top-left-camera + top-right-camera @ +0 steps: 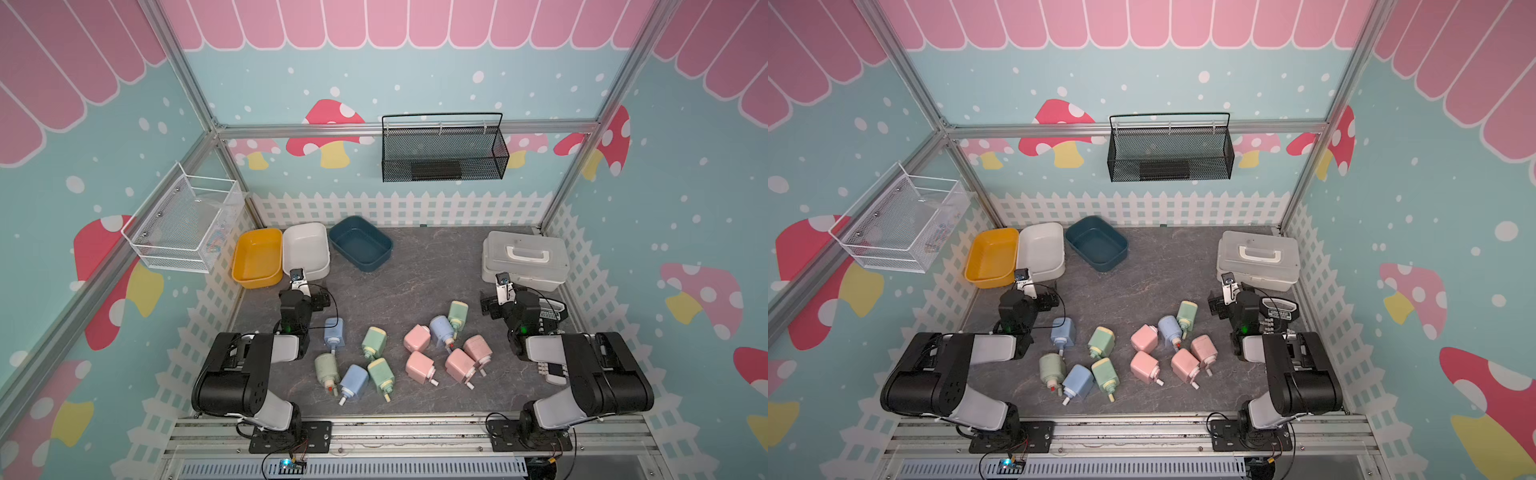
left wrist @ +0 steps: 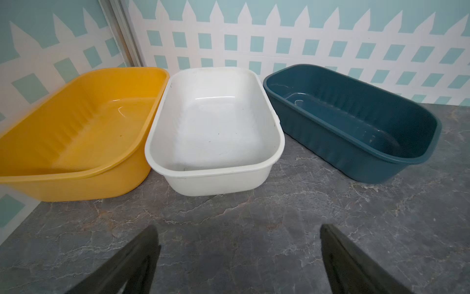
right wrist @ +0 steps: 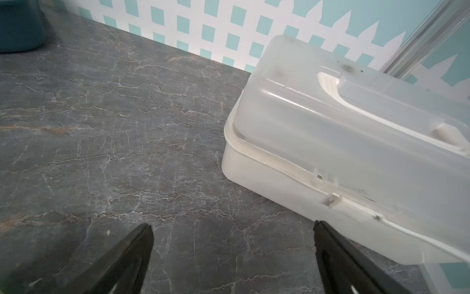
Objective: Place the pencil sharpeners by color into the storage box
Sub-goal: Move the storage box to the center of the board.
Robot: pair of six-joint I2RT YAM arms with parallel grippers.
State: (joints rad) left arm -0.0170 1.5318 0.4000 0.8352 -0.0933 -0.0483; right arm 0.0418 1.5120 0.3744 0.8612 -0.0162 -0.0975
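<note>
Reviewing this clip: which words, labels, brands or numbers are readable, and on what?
None is readable.
Black device near the lidded box: white lettering, too blurred to read.
Pencil sharpeners, tubs, lidded box: no markings visible.

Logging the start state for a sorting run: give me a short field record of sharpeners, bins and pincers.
items: eleven pencil sharpeners on the table, none binned
colors: four pink, four green, three blue
bins: yellow bin, white bin, dark blue bin, all empty
lidded box: shut
left pincer: open, empty
right pincer: open, empty
</note>
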